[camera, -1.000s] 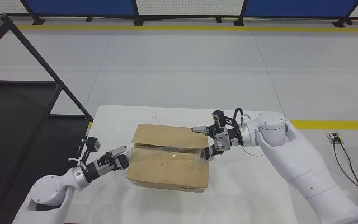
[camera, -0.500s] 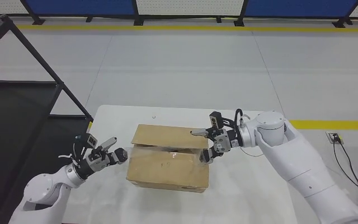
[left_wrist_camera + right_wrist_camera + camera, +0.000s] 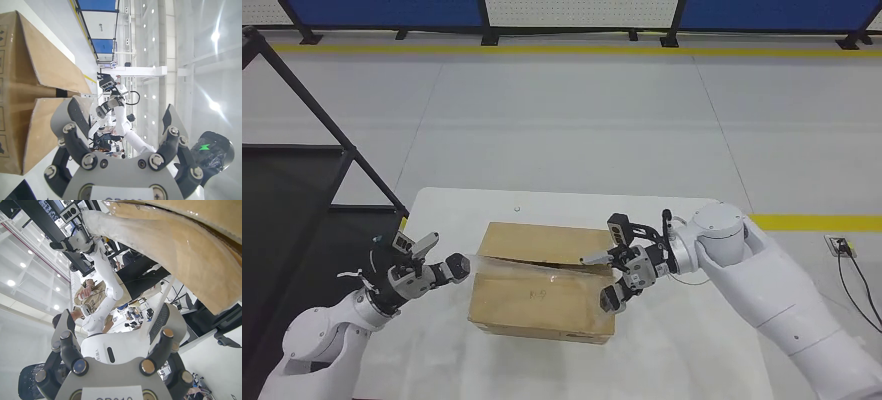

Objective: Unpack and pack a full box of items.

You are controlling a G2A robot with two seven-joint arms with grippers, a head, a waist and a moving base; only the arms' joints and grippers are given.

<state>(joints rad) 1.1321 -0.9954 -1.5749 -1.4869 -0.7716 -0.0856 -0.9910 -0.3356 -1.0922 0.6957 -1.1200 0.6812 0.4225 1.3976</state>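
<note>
A closed cardboard box [image 3: 542, 300] stands in the middle of the white table [image 3: 682, 350]. A clear tape strip [image 3: 527, 262] lies stretched along the box's top seam, from its left end toward the right. My left gripper [image 3: 442, 256] sits off the box's left end, open; in the left wrist view [image 3: 122, 117] the box [image 3: 37, 62] is beside one finger [image 3: 77, 115], with a bit of film at that fingertip. My right gripper [image 3: 604, 278] is open at the box's right end. In the right wrist view the tape [image 3: 132, 224] curves down to one finger [image 3: 162, 317].
A black frame with a dark panel [image 3: 292, 200] stands left of the table, close behind the left arm. Bare tabletop lies right of the box and along the far edge [image 3: 572, 195]. Grey floor lies beyond.
My left gripper has moved away from the box's left end, up and to the left, drawing the tape strip out. My right gripper has shifted slightly left and lower at the right end.
</note>
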